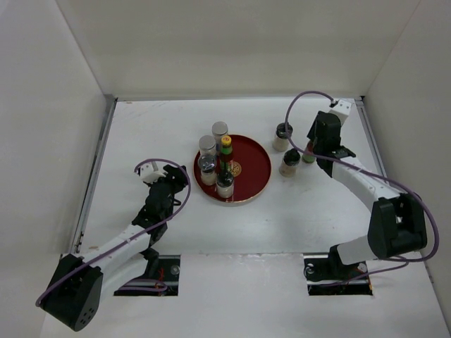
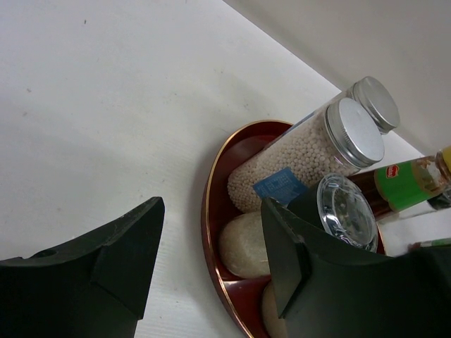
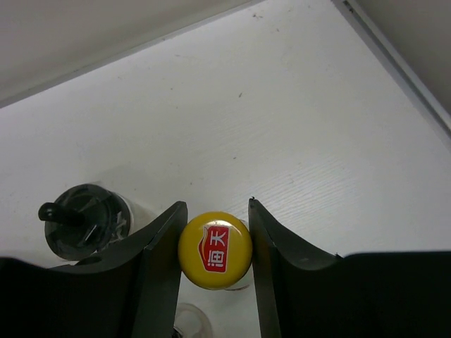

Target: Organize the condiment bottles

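Clamping the yellow cap (image 3: 215, 251), printed "海天" on red, of a sauce bottle (image 1: 308, 156) standing on the table right of the red plate (image 1: 257, 169) beside a black-topped shaker (image 1: 289, 162), the right gripper (image 3: 215, 209) is closed, while the left gripper (image 2: 211, 211) gapes empty near the plate with a silver-capped shaker (image 2: 356, 130).

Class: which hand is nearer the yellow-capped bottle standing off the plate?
Right. The right hand straddles that yellow-capped bottle; the left hand hovers beyond the red plate.
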Tool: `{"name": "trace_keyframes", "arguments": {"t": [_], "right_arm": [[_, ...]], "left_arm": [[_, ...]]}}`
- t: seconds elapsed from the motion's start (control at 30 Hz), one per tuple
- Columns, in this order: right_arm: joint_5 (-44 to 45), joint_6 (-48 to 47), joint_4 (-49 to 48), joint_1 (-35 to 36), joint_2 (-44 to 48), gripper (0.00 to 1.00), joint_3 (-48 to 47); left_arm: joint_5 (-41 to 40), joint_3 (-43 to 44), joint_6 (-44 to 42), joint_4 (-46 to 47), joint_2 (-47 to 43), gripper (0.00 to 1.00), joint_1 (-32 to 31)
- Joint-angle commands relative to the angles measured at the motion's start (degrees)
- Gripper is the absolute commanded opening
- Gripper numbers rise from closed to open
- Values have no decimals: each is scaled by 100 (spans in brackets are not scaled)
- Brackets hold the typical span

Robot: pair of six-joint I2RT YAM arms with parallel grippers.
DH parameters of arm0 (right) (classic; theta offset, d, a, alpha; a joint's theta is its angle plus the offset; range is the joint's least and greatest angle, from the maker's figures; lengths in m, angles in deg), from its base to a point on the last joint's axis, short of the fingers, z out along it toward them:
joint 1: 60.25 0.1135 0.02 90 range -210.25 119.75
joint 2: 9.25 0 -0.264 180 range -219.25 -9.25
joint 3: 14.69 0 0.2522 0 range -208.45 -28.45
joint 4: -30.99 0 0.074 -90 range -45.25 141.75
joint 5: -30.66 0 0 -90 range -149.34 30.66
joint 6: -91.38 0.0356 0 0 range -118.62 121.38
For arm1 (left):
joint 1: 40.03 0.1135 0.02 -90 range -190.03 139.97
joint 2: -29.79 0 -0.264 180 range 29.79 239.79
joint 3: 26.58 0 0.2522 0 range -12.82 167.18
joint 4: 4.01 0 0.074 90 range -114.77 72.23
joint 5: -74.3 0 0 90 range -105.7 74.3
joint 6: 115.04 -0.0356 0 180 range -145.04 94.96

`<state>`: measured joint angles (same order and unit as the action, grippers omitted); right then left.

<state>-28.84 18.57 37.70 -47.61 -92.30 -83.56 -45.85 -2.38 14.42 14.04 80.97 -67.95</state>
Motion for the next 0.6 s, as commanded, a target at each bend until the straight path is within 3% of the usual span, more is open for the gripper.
{"name": "trace_keyframes", "arguments": {"t": [0.0,0.2,0.4,0.57], "right_arm": [[562,-224,-754,93,771,30,-324],[606,-681,-710,435,1352,30,-886],[457,-1051,-578,1261,1405,29,-1475],[-26,-920,-789,1859,1020,30,-1783]], "left_arm": [[0,37,18,369,6,56,-33],[-17,20,0,405,-38,56,-42],[-8,-7,9,413,-99,56,2],[18,-50,18,413,-178,66,37]]}}
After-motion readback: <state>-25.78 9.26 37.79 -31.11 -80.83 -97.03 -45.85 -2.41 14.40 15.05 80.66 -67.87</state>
